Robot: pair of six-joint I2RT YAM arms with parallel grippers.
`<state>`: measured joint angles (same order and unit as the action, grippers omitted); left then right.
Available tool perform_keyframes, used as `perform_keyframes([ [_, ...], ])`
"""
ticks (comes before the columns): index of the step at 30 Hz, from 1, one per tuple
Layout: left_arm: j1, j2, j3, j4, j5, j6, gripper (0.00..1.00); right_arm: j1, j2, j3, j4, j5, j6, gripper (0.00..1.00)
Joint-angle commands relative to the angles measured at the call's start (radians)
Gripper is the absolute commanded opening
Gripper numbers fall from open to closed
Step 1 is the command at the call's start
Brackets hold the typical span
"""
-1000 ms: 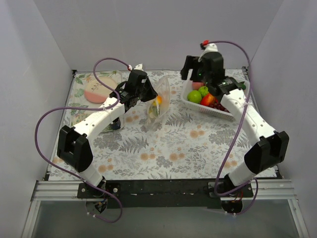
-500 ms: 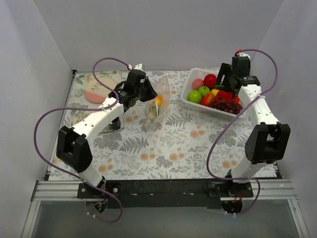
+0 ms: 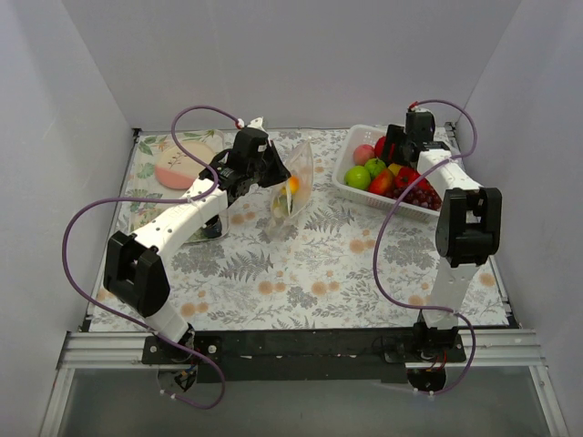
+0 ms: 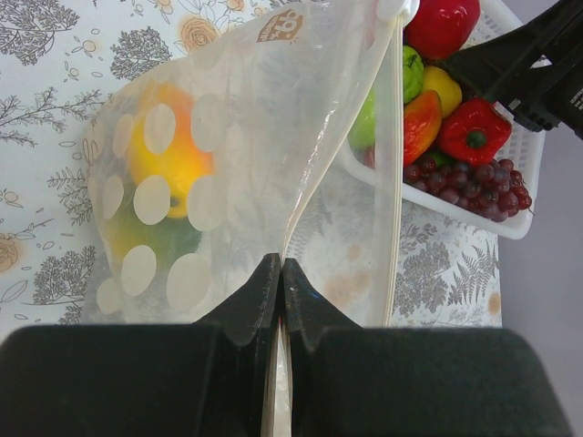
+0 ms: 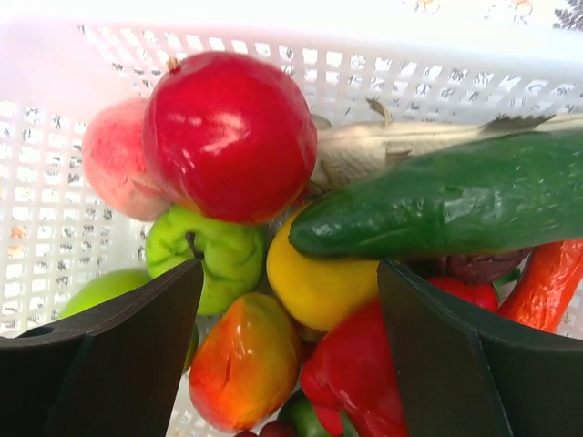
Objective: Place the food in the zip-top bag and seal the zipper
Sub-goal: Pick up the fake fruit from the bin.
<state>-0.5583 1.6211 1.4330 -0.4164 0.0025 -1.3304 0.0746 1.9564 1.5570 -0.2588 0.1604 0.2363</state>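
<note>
The zip-top bag [image 3: 295,185] hangs clear and polka-dotted from my left gripper [image 3: 271,171], which is shut on its upper edge [image 4: 280,266]. Inside the bag [image 4: 237,137] lie an orange-yellow fruit [image 4: 168,155] and a green piece [image 4: 155,238]. The zipper [image 4: 393,191] runs as a pale strip down the open side. My right gripper [image 3: 395,148] hovers open just above the food in the white basket [image 3: 373,202]. Between its jaws [image 5: 290,269] sit a yellow fruit [image 5: 319,284], a mango [image 5: 244,360] and a red pepper [image 5: 360,378]. A red apple [image 5: 228,137] and cucumber [image 5: 437,202] lie beyond.
The basket wall [image 5: 410,64] also encloses a peach [image 5: 114,159], a green pepper [image 5: 217,259] and dark grapes [image 4: 469,182]. A pink plate [image 3: 178,167] lies at the back left. White walls close off the back and both sides.
The right arm has moved across and down, its gripper now low over the food in the basket. The left arm and bag have not moved.
</note>
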Motion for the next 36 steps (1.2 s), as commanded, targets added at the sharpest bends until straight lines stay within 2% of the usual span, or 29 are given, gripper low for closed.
perform_keyframes([
  [1,0.006,-0.069,0.023,-0.007,0.017,0.020,0.00,0.001,-0.016,0.020,0.133,0.048,0.024,0.86],
  [7,0.006,-0.063,0.032,-0.018,0.010,0.023,0.00,0.028,-0.067,0.011,0.121,0.096,0.034,0.85],
  [11,0.006,-0.056,0.037,-0.019,0.019,0.022,0.00,0.027,0.021,0.145,0.041,0.116,0.028,0.85],
  [28,0.006,-0.049,0.076,-0.056,0.010,0.039,0.00,0.050,0.245,0.377,-0.042,0.082,0.028,0.87],
  [36,0.006,-0.055,0.066,-0.055,0.010,0.036,0.00,0.062,0.251,0.354,-0.069,0.099,0.008,0.85],
])
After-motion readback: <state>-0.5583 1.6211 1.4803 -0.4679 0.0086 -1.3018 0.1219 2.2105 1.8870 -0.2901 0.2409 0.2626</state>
